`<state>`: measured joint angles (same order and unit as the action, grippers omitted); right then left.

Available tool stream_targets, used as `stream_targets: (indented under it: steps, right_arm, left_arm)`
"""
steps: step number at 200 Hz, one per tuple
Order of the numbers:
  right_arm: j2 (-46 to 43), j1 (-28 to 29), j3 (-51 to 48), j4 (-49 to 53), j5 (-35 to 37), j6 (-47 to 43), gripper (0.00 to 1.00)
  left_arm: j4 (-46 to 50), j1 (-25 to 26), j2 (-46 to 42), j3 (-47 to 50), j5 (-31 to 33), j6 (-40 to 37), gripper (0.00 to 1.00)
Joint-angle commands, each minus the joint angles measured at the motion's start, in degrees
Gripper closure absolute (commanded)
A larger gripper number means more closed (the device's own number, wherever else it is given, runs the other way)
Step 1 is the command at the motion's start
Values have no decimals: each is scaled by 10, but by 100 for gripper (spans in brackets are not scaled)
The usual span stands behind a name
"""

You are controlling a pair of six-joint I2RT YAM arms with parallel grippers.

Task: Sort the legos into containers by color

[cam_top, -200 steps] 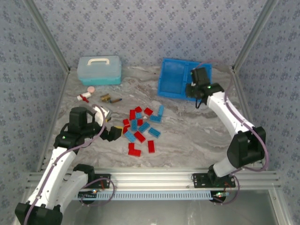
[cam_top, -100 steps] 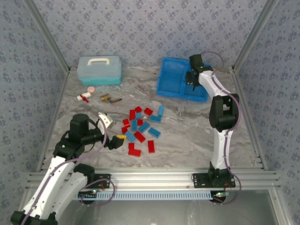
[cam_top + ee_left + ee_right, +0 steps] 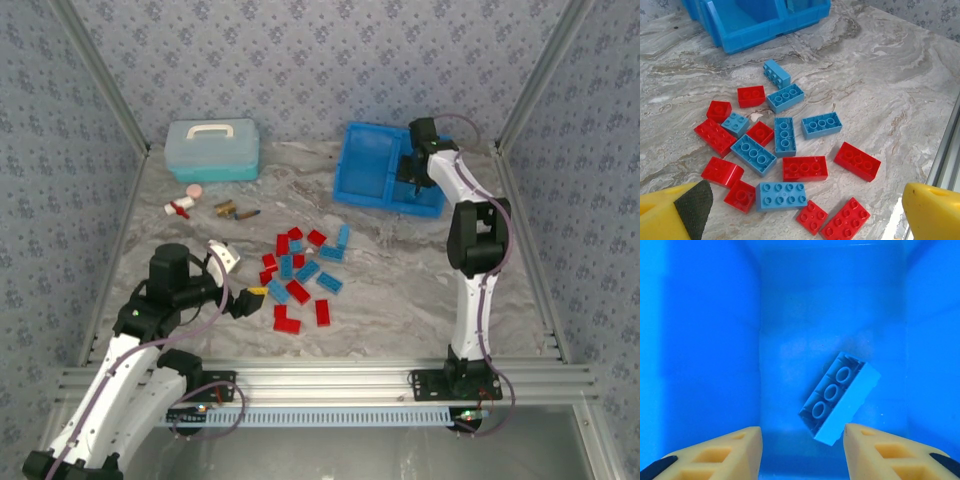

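Several red and light blue legos (image 3: 300,275) lie scattered mid-table; in the left wrist view the same pile (image 3: 785,150) spreads out beyond my fingers. My left gripper (image 3: 250,297) sits at the pile's left edge, open, with its yellow fingers (image 3: 932,212) wide apart and nothing between them. The bright blue tray (image 3: 365,165) stands at the back right. My right gripper (image 3: 411,180) hangs open over the tray's right compartment (image 3: 790,315). One light blue lego (image 3: 840,397) lies free in there, tilted, its hollow underside showing.
A pale blue lidded box (image 3: 212,150) with a white handle stands at the back left. Small white, pink and brown odds and ends (image 3: 185,205) lie in front of it. A metal rail (image 3: 950,150) borders the table's near edge.
Over the last second the right arm stretched out, carrying its gripper from the tray's front edge to over the right compartment. The left arm barely moved and kept its gripper by the pile.
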<state>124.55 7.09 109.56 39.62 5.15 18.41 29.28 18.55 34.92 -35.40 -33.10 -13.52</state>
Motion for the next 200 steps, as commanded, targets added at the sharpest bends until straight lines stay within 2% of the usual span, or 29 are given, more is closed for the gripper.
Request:
stream_targets:
  steps: [1, 17, 26, 38, 55, 78, 92, 110, 124, 179, 200]
  right_arm:
    - [-82, -2, -9, 24, -14, -3, 52]
    - [-133, 7, -53, 13, -33, 6, 52]
    - [-167, 9, -105, -13, -70, 27, 51]
    - [-204, 26, -164, -28, -81, 41, 51]
    - [-255, 74, -231, -38, -40, 42, 51]
    - [-303, 128, -293, -49, -51, 71, 48]
    - [-309, 172, -303, -41, -21, 95, 38]
    - [-293, 223, -305, -33, 15, 127, 24]
    - [-264, 249, -297, -39, 23, 146, 21]
    - [-108, 290, -214, -22, 28, 168, 23]
    - [-75, 295, -200, -19, 29, 170, 30]
  left_arm:
    - [-17, 8, -7, 4, 9, -9, 1]
    - [-19, 16, -12, 8, 24, -10, 1]
    - [-21, 17, -14, 9, 27, -12, 1]
    - [-23, 18, -14, 9, 27, -13, 1]
    - [-24, 19, -15, 11, 26, -14, 1]
    - [-26, 19, -14, 13, 32, -19, 1]
    - [-22, 20, -16, 11, 39, -21, 1]
    - [-20, 21, -25, 12, 40, -20, 1]
    - [-21, 22, -34, 15, 42, -20, 1]
    - [-19, 42, -53, 16, 53, -20, 1]
    - [-20, 47, -57, 18, 58, -23, 1]
